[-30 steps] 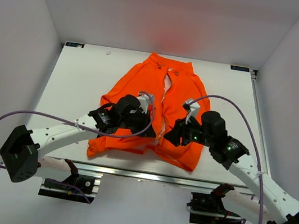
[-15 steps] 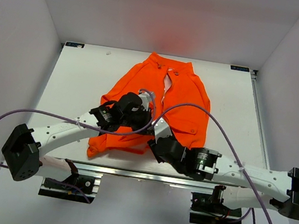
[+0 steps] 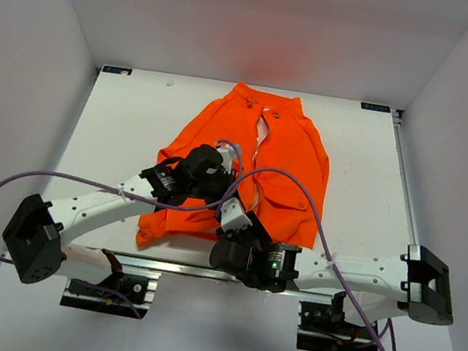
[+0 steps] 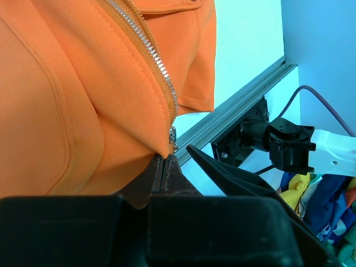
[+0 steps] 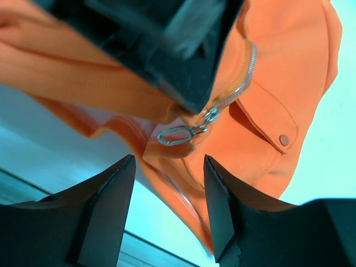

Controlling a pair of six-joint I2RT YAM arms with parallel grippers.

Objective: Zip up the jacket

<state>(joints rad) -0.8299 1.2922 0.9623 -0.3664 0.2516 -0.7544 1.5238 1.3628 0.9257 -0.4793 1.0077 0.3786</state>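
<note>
Two tools meet at the near hem of the jacket (image 3: 285,161), which lies spread on the worktop (image 3: 126,123) ahead of both. The left tool (image 4: 165,168) is clamped together on the fabric at the bottom end of the zipper (image 4: 158,61) — only its fingertips pinch the cloth. The right tool (image 5: 168,159) has its fingers apart and grips nothing. The metal pull (image 5: 177,135) hangs just beyond its fingertips, in line with the gap, touching neither. A snapped pocket flap (image 5: 267,125) lies to that tool's right.
</note>
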